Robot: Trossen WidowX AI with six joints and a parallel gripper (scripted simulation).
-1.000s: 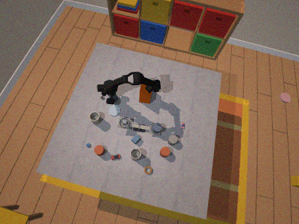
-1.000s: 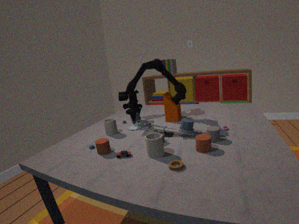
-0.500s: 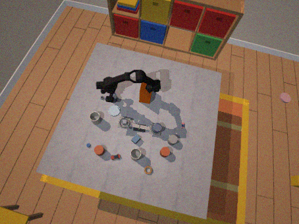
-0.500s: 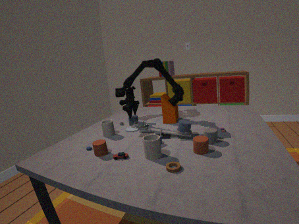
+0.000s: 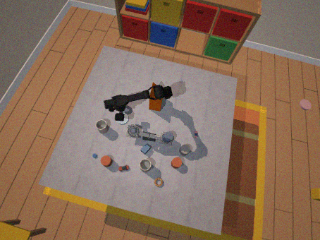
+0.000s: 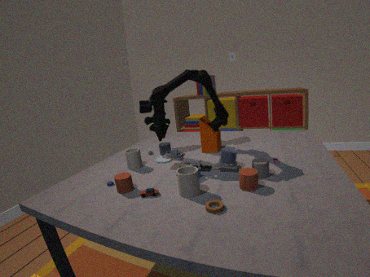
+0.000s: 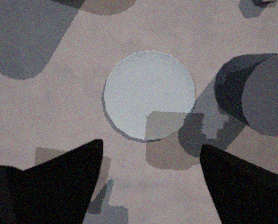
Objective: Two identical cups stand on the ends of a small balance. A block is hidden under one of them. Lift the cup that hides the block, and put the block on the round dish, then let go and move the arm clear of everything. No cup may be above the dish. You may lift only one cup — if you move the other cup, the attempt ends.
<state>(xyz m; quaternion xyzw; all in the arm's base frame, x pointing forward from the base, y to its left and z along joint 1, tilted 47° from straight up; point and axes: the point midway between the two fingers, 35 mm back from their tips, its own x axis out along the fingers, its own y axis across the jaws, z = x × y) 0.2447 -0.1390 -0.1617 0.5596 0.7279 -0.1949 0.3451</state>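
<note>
My gripper (image 5: 120,117) (image 6: 161,138) (image 7: 152,149) is open and empty, low above the near side of the round dish. The pale dish (image 5: 124,121) (image 6: 163,160) (image 7: 145,90) is bare. One blue-grey cup (image 5: 129,109) (image 6: 165,148) (image 7: 260,97) stands on the table just behind the dish, right of my fingers in the wrist view. The other cup (image 5: 168,136) (image 6: 228,156) stands on the right end of the balance (image 5: 154,135) (image 6: 216,168). The left end (image 5: 134,130) (image 6: 175,154) bears no cup; whether the small grey shape there is the block, I cannot tell.
An orange block (image 5: 155,104) (image 6: 210,137) stands behind the balance. Grey cups (image 5: 102,125) (image 5: 145,164) (image 5: 185,149), red cylinders (image 5: 106,161) (image 5: 176,162), a blue piece (image 5: 146,149), a toy car (image 6: 149,192) and an orange ring (image 6: 214,206) stand or lie around.
</note>
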